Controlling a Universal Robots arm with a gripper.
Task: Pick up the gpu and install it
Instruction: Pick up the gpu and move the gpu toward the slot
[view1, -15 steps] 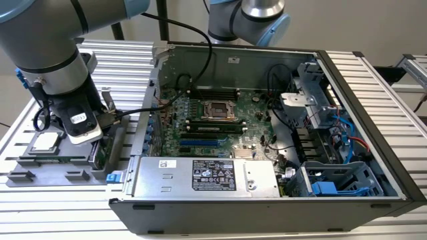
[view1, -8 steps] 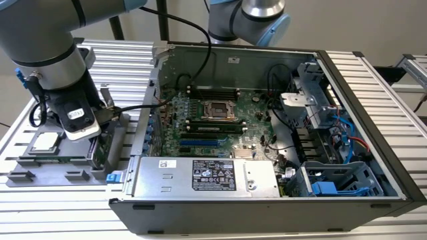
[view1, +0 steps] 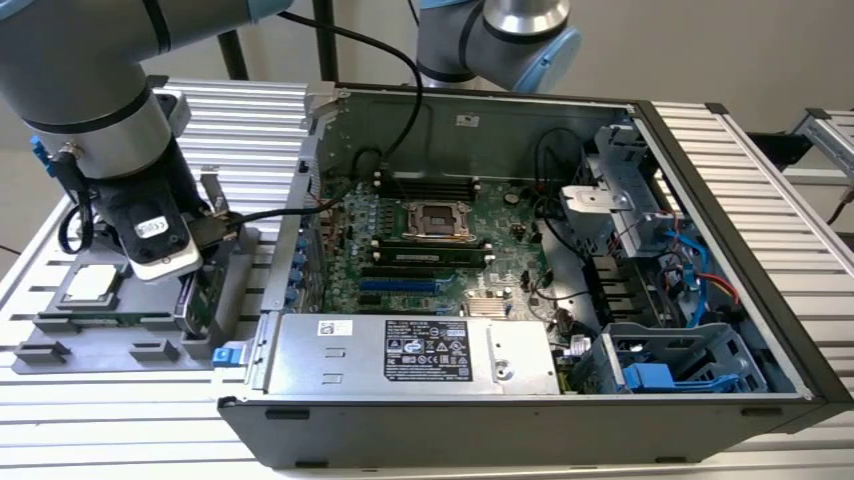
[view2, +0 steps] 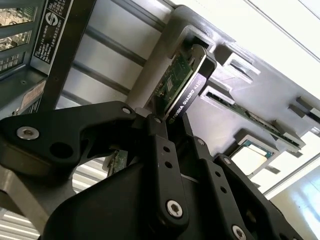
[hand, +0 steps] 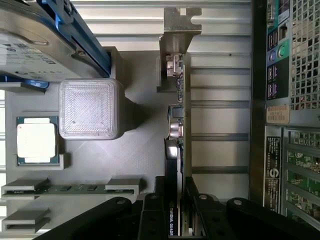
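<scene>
- Exterior view: gripper (view1: 207, 268) hung over the gray tray (view1: 80, 350), to the exterior view's left of the open case (view1: 534, 430). The gpu (view1: 196, 300) stood on edge in the tray beneath it.
- Second wrist view: black fingers (view2: 161, 145) clamped the gpu around its middle, one on each face.
- First wrist view: gpu seated in its tray slot, with the bracket (hand: 181, 22) at one end, away from the gripper.

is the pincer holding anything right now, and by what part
The pincer clamps the gpu across its two faces, around the middle of its length; the card stands in the grey tray.
</scene>
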